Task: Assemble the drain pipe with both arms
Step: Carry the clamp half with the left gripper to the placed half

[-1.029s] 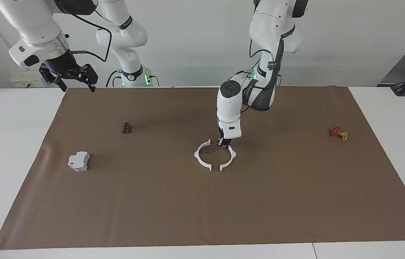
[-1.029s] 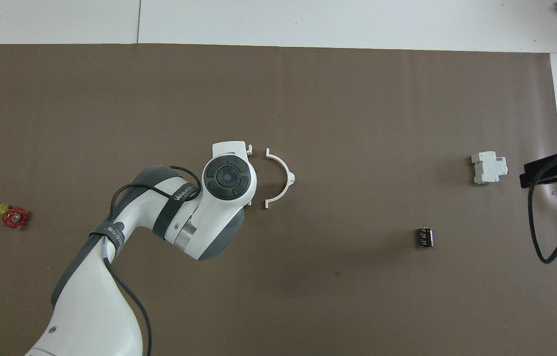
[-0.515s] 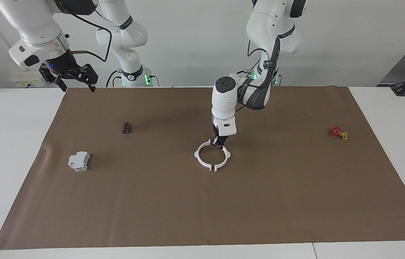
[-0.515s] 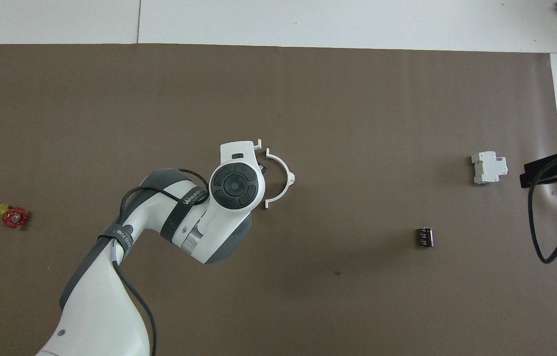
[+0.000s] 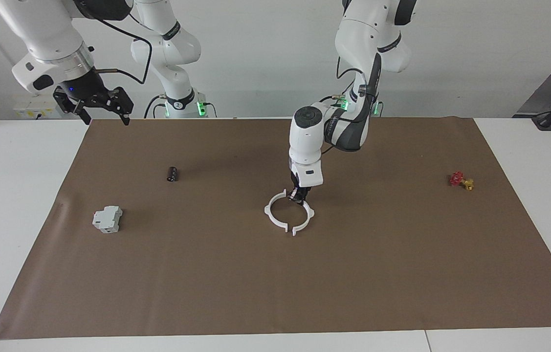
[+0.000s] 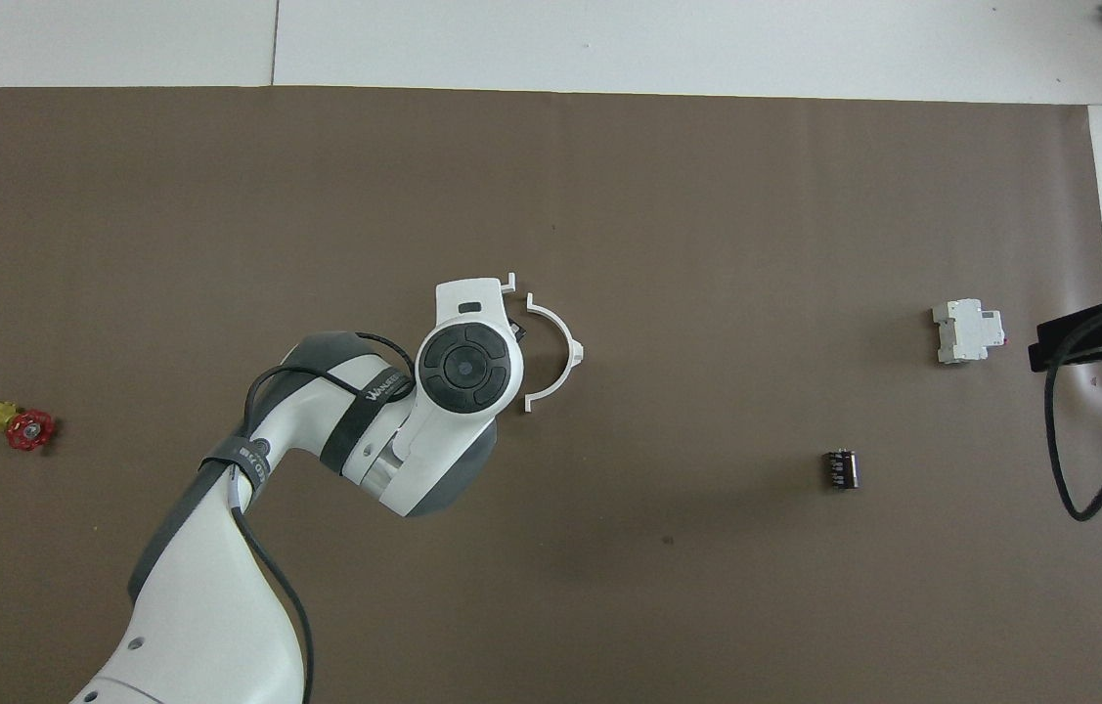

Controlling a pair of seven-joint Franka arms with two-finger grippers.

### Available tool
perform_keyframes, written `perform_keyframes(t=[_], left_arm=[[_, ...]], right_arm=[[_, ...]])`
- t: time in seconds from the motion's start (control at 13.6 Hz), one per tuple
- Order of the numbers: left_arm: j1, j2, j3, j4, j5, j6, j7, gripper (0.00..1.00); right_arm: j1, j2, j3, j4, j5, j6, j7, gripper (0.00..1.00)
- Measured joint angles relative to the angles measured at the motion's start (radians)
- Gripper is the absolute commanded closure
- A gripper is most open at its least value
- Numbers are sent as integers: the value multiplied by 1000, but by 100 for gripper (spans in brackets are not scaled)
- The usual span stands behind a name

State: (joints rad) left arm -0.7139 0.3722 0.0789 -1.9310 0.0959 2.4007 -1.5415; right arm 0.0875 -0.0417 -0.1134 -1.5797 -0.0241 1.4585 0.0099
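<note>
The drain pipe lies as two white half-rings in the middle of the brown mat. One half-ring (image 5: pixel 271 215) (image 6: pixel 565 348) rests free on the mat. My left gripper (image 5: pixel 298 196) is shut on the other half-ring (image 5: pixel 308 215), gripping it near the end nearer the robots and holding it just short of the free half. Together they form almost a full ring, with a small gap at the ends farther from the robots. In the overhead view the left wrist hides the held half except one end tab (image 6: pixel 511 284). My right gripper (image 5: pixel 106 117) (image 6: pixel 1064 342) hangs open over the mat's edge at the right arm's end.
A grey-white blocky box (image 5: pixel 107 219) (image 6: pixel 968 330) and a small black cylinder (image 5: pixel 172 174) (image 6: pixel 841 468) sit toward the right arm's end. A red-and-yellow valve (image 5: pixel 461 181) (image 6: pixel 22 427) lies toward the left arm's end.
My left gripper slid its half-ring toward the right arm's end, narrowing the wide gap between the two halves. The right arm has not moved.
</note>
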Motion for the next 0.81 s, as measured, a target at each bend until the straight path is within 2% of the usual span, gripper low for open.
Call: perform_keyframes(t=[0.81], left_arm=[[-4,3,-9,-7,22,-4,0,100]], right_arm=[[0,0,0,0,0,0,0,0]])
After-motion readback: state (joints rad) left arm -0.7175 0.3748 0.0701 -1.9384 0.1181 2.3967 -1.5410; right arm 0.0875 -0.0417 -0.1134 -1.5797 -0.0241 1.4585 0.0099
